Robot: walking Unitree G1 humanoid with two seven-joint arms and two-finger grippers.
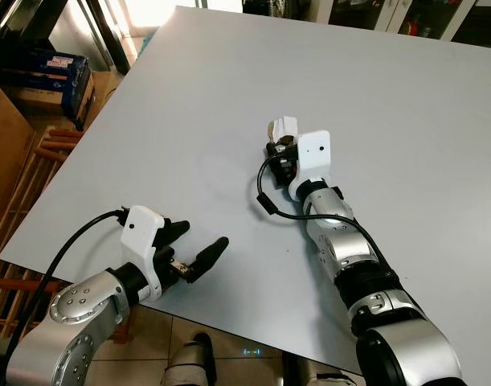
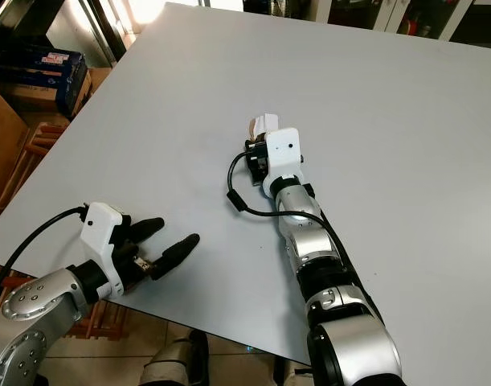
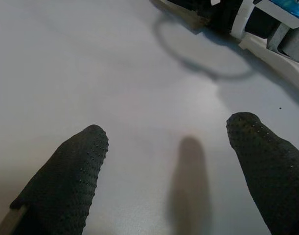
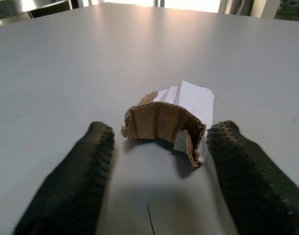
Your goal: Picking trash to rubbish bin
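- Left tool [image 1: 198,247]: positioned low over the near edge of the grey table [image 1: 406,137], on the robot's left. Its two black fingers [image 3: 66,181] are spread wide apart. Nothing lies between them; the left wrist view shows bare table surface in the gap.
- Left arm: a black cable runs from its white wrist housing back past the table edge.
- Right arm [image 1: 341,241]: extended forward across the table, further in than the left, with a black cable looped beside the wrist.
- Right tool [image 4: 159,161]: fingers parted, one on each side of the trash. The right wrist view shows the trash sitting just beyond and between the fingertips [image 4: 98,142]. The right-hand finger is very near the cardboard edge; whether it touches cannot be told. The fingers are not clamped on it.
- Trash [image 4: 169,122]: a curled strip of brown corrugated cardboard with a piece of white paper behind it. It rests on the table, near the middle of the surface, directly ahead of the right tool.
- Beyond the table's left edge: blue boxes [image 1: 60,72] and a cardboard panel [image 1: 4,153] stand on the floor.
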